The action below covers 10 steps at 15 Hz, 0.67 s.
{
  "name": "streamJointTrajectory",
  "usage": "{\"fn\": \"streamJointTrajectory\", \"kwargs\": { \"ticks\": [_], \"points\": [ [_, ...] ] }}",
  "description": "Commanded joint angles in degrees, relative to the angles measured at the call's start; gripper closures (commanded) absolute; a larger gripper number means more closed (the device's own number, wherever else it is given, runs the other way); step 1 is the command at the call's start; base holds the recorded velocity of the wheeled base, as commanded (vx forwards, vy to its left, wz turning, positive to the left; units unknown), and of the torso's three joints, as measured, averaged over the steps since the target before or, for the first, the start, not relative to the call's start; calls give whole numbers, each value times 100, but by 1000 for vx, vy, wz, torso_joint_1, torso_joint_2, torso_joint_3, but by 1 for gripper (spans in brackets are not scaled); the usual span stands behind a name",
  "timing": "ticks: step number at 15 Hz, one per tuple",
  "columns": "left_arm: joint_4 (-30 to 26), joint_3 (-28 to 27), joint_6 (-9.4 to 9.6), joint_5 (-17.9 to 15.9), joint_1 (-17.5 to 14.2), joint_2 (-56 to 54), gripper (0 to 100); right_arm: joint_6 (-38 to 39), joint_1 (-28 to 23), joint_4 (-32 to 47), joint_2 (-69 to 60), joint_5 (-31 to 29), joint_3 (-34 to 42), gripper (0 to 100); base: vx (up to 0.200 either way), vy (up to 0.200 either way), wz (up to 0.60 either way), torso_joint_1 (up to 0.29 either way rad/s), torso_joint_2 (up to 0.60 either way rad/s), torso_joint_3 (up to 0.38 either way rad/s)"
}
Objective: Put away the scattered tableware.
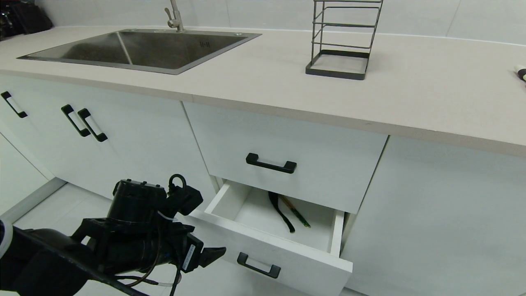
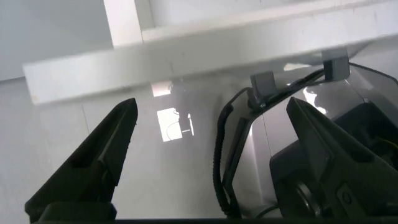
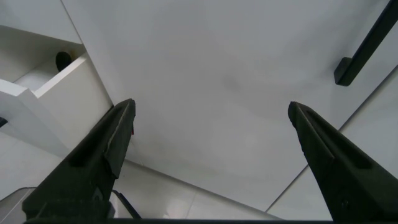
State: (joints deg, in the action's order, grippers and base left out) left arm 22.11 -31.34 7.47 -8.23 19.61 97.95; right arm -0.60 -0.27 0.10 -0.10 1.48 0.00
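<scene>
White cupboards [image 1: 144, 135] are filling the frame. At the lower middle, the drawer [image 1: 287, 255] is standing open with the tableware [image 1: 283, 213] lying inside. I am holding my left gripper [image 2: 211, 106] and right gripper [image 3: 210, 106] wide open and empty. I think shutting the drawer is what is left.

Head camera looks down; left wrist camera closely faces the drawer [image 1: 312, 259], right one a closed cupboard door.

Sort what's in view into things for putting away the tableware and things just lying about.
For the job: open lower drawer, black utensil and thin stick inside it, left gripper.

Just there: sink, faucet, wire rack, closed upper drawer.
</scene>
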Motion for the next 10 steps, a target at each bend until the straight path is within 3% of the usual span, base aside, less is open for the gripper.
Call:
{"fn": "streamJointTrajectory", "kwargs": {
  "ticks": [1, 7, 10],
  "points": [
    [-5, -100, 0, -3, -2, 75, 0, -2, -8, -1, 10, 2, 0, 0, 0, 0, 0, 0, 0, 0],
    [74, -425, 0, -56, -2, 295, 0, -2, -8, -1, 10, 2, 0, 0, 0, 0, 0, 0, 0, 0],
    [724, -408, 0, -74, -2, 576, 0, -2, 0, -1, 10, 2, 0, 0, 0, 0, 0, 0, 0, 0]
  ]
}}
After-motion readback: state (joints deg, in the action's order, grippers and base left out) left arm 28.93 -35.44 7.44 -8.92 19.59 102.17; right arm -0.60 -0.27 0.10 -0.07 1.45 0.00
